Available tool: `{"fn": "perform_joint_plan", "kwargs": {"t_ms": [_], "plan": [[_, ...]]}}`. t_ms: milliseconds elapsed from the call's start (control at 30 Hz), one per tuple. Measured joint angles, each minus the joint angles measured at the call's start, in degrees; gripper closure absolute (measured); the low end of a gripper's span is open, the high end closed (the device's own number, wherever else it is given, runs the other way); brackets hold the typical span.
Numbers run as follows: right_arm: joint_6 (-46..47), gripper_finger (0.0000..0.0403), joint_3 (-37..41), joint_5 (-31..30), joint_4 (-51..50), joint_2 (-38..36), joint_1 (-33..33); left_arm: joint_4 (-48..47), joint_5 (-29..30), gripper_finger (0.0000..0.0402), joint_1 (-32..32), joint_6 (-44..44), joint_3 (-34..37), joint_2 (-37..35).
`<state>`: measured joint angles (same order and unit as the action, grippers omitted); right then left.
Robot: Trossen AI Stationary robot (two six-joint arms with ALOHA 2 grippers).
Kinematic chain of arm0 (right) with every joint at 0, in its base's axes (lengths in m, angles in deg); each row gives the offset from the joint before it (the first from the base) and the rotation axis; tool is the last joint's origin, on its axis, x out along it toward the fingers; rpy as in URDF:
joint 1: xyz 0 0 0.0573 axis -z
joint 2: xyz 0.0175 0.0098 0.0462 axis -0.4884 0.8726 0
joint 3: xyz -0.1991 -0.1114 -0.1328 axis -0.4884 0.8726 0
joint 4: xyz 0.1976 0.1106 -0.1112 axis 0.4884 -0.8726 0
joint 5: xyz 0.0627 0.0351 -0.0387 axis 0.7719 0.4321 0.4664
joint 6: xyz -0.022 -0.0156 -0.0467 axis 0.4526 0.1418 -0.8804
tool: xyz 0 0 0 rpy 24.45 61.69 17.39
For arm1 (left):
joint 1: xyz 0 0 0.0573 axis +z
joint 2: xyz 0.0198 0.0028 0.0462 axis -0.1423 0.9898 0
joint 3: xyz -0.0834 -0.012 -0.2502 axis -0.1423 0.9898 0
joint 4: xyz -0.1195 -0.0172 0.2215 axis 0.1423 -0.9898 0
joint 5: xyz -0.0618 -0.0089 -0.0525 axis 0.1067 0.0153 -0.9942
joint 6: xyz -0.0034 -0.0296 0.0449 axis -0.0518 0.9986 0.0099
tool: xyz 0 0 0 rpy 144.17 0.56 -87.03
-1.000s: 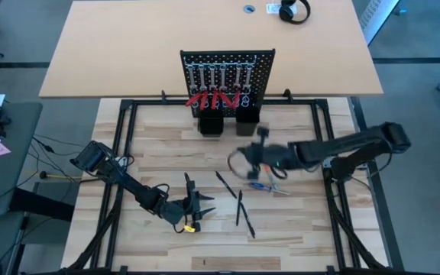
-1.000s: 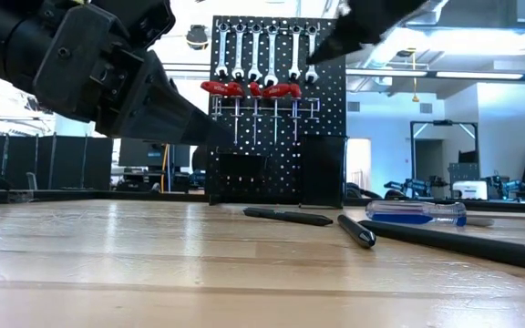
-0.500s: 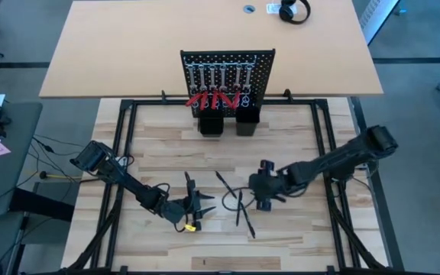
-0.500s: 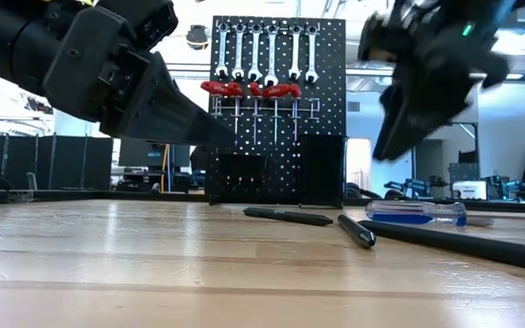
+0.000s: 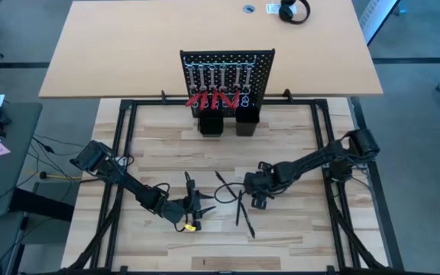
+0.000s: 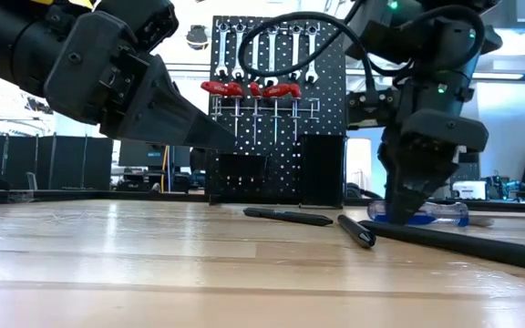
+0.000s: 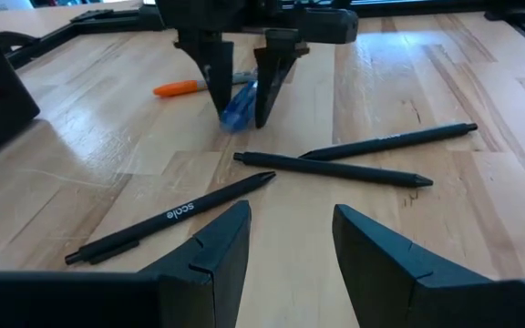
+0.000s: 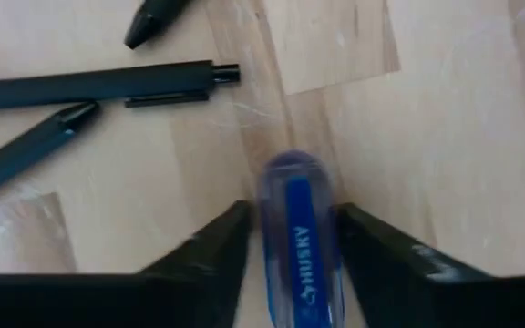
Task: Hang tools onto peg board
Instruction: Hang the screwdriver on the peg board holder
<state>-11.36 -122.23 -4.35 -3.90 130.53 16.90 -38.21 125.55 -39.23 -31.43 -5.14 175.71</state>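
3 black pens (image 7: 331, 169), 1 blue-handled screwdriver (image 8: 296, 239), 1 orange marker (image 7: 182, 88), 6 hung wrenches (image 6: 266, 50).

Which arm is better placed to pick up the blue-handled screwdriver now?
Right: the right gripper stands open around the blue-handled screwdriver on the table. The left gripper hovers farther off, near the black pens.

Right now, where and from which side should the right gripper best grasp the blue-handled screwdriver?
Probably the clear blue handle of the blue-handled screwdriver, from straight above: it lies flat on the table, and the open right gripper already straddles its rounded sides.
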Motion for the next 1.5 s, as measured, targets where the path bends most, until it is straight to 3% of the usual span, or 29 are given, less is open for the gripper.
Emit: {"fn": "perform_joint_plan", "kwargs": {"t_ms": [133,367,533,633,833,967,1067,1300,1500], "plan": [[2.2,0.0295,-0.1,0.3,0.2,1.5,-0.2,0.0,0.0,0.0251,0.0,0.1,0.0,0.0],[1.6,0.0296,5.4,-6.3,9.3,-2.1,-2.0,0.0,-1.2,0.0251,-0.4,0.3,0.0,0.0],[-2.6,0.0296,11.1,-21.4,22.6,-11.8,-3.6,0.0,-1.3,0.0251,-0.6,0.2,0.0,0.0],[-10.1,0.0296,13.3,-27.3,36.1,-17.8,-3.9,0.1,-1.3,0.0251,-0.6,0.2,0.0,0.0],[-36.8,0.0296,15.0,-29.5,67.8,-23.7,-2.6,0.2,-1.3,0.0251,-0.6,0.0,0.0,0.0],[-52.6,0.0296,16.2,-25.1,88.7,-24.4,0.4,0.0,-1.3,0.0251,-0.6,0.0,0.0,0.0],[-55.3,0.0296,16.9,-18.4,101.4,-24.6,5.4,-0.2,-1.3,0.0251,-0.6,0.0,0.0,0.0],[-38.6,0.0296,16.9,-1.0,109.1,-22.5,23.7,-0.1,-1.3,0.0251,-0.6,0.0,0.0,0.0],[-31.7,0.0296,16.7,1.0,112.8,-18.9,33.4,-0.3,-1.3,0.0251,-0.6,-0.3,0.0,0.0]]}}
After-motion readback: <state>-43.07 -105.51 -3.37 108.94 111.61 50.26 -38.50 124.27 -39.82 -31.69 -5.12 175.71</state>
